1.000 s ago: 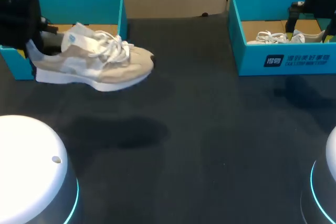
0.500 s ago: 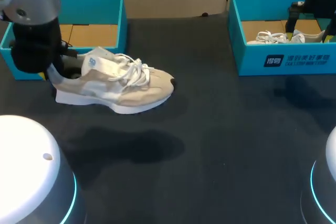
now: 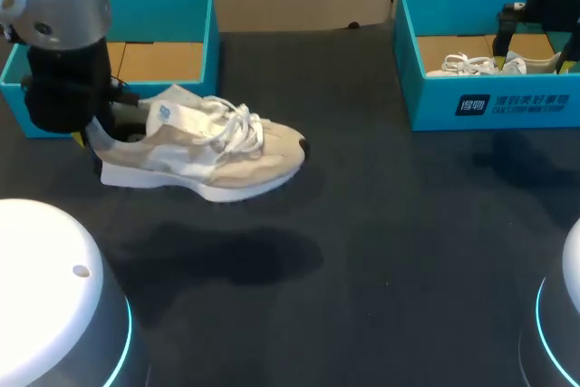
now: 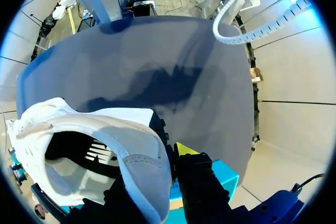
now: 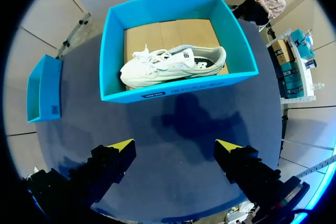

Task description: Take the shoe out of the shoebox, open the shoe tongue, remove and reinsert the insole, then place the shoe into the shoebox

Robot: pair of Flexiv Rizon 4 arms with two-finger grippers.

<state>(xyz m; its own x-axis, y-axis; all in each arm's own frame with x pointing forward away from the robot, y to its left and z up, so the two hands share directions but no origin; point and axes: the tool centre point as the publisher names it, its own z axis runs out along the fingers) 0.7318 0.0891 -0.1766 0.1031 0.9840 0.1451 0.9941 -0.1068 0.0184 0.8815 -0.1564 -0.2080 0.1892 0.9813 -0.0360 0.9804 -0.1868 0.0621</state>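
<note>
Lying beneath both grippers: dark table (image 3: 381, 224). Standing ahead of the right gripper (image 5: 176, 148), whose fingers are held wide apart: teal shoebox (image 5: 173, 92), holding a white shoe (image 5: 173, 66) inside. Sitting close beside the left gripper (image 4: 160, 169): second teal shoebox (image 3: 163, 11). Hanging clamped by the heel collar between the left fingers, off the table, toe pointing away: beige shoe (image 3: 217, 156).
</note>
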